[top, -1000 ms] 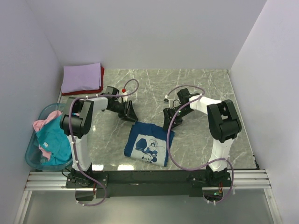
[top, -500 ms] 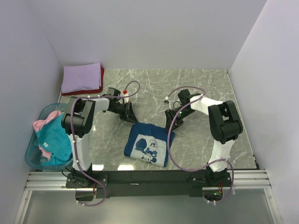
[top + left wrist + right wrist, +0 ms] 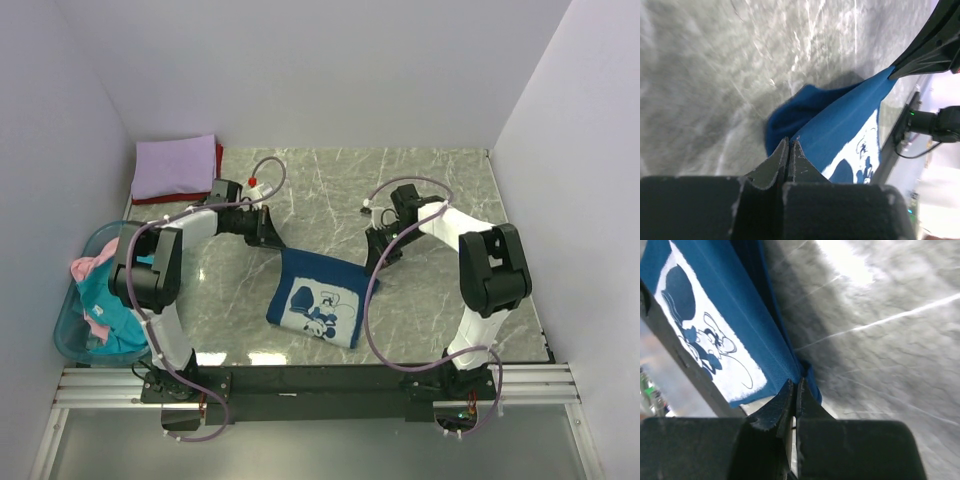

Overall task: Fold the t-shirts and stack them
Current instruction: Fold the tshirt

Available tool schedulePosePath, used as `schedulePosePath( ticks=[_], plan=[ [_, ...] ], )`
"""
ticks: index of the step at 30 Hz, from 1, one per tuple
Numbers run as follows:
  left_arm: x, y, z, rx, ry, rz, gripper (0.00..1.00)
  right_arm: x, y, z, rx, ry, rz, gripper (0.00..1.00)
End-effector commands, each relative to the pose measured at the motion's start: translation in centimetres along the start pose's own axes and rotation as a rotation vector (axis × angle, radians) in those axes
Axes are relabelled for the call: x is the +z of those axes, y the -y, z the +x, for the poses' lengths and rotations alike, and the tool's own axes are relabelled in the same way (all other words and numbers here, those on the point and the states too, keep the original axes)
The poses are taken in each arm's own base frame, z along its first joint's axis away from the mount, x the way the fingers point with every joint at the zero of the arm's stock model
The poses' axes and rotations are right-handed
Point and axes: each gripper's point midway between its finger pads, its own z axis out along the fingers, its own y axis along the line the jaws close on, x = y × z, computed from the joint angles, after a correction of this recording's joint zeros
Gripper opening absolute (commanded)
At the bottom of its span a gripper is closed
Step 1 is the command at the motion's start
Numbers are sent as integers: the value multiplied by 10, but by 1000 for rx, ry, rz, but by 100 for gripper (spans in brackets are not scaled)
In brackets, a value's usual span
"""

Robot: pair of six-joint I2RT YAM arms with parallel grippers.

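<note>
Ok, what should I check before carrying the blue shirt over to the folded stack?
1. Left pincer shut on the dark blue shirt's far corner: ok.
2. Right pincer shut on its other far corner: ok.
3. Far edge stretched between the pincers: ok.
4. Shirt's near part off the table: not ok, it lies on it.
5. Lavender shirt atop red shirt, nothing on top: ok.
6. All folded layers pinched: cannot tell.

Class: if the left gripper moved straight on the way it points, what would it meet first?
The dark blue t-shirt pinched in the left gripper lies directly ahead; beyond that, probably the marble table, though depth is unclear.
</note>
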Motion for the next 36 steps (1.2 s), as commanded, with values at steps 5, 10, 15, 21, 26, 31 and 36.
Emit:
schedulePosePath(
  ticks=[5,10,15,21,26,31,36],
  plan=[
    [-5,-37,-19,54,65,-128,1,-9,34,-20,4,47,149,0],
    [3,-43,-35,54,76,-120,1,-8,45,-41,-14,68,177,0],
    [6,-37,-41,65,76,-76,1,-13,37,-58,-20,51,127,15],
    [8,-35,-38,66,73,-60,1,-14,37,-66,-23,61,135,25],
    [10,-33,-37,69,65,-51,1,-11,43,-69,14,63,152,39],
    [12,-31,-39,77,64,-48,1,-4,47,-80,58,89,134,45],
    [15,-30,-39,78,60,-43,1,4,51,-87,78,91,128,45]
  ],
)
